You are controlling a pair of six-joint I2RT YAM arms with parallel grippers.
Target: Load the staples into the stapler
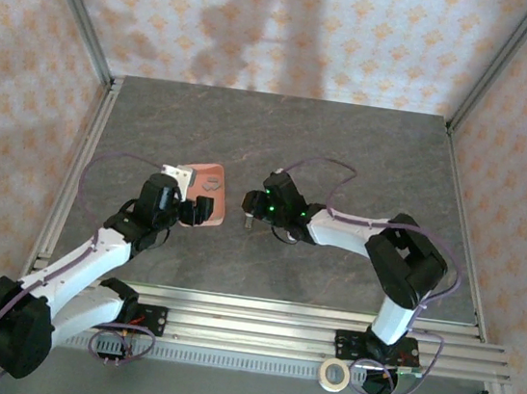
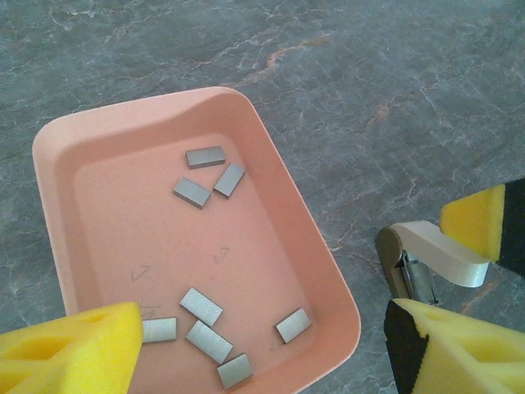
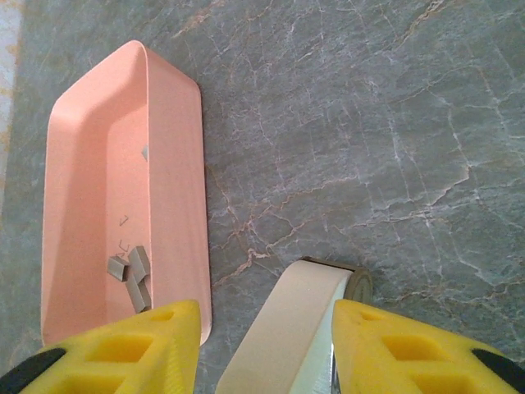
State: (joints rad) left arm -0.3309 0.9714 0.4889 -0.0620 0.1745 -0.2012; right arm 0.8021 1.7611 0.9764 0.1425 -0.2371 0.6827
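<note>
Stapler [image 3: 287, 328] betw. right pincer [image 3: 262, 349] fingers.

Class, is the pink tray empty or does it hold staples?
Not empty: the pink tray holds several loose grey staple strips on its floor.

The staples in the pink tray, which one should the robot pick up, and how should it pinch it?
Probably the lone strip near the tray's right wall: nothing touches it, unlike the clumped ones. The staples lie flat, so the left gripper should come straight down from above and pinch across the strip's narrow width, on its long edges.
</note>
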